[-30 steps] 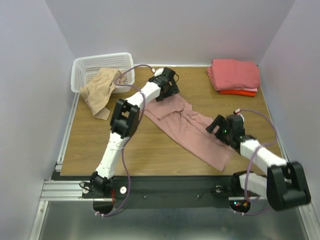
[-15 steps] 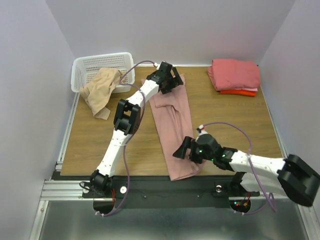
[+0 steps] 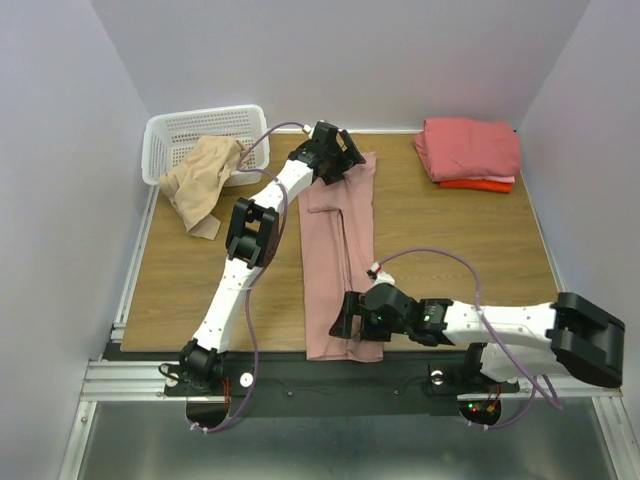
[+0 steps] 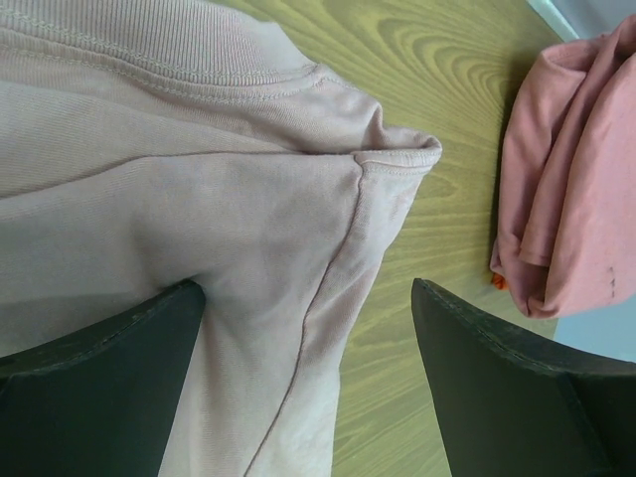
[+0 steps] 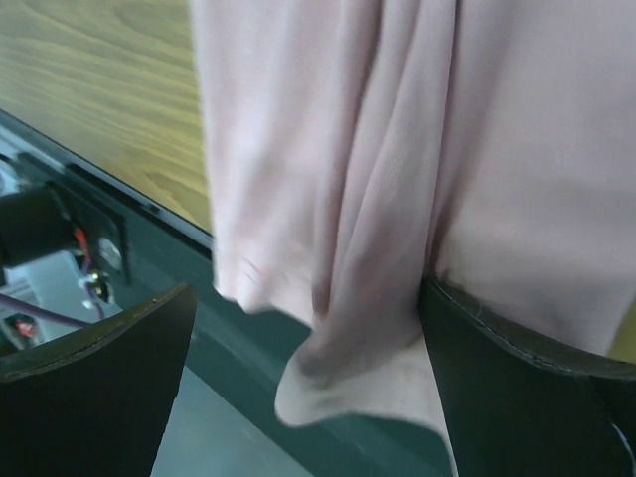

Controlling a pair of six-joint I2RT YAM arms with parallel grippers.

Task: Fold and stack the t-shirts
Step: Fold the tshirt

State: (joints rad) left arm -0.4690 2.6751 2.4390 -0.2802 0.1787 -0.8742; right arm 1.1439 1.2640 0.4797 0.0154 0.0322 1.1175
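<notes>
A dusty-pink t-shirt lies folded into a long narrow strip that runs from the back of the table to its front edge. My left gripper is over its far end, jaws open, with the shoulder seam and collar lying between and under the fingers. My right gripper is at the near end, jaws open. The shirt's hem hangs over the table's front edge between them and rests against one finger. A beige t-shirt spills from the basket.
A white lattice basket stands at the back left. A folded stack of salmon-pink shirts on an orange-red one sits at the back right and also shows in the left wrist view. The black front rail lies below the hem.
The pink shirt has swung from a diagonal lie into a straight strip running front to back. My right gripper moved left along the front edge; my left gripper shifted slightly toward the back.
</notes>
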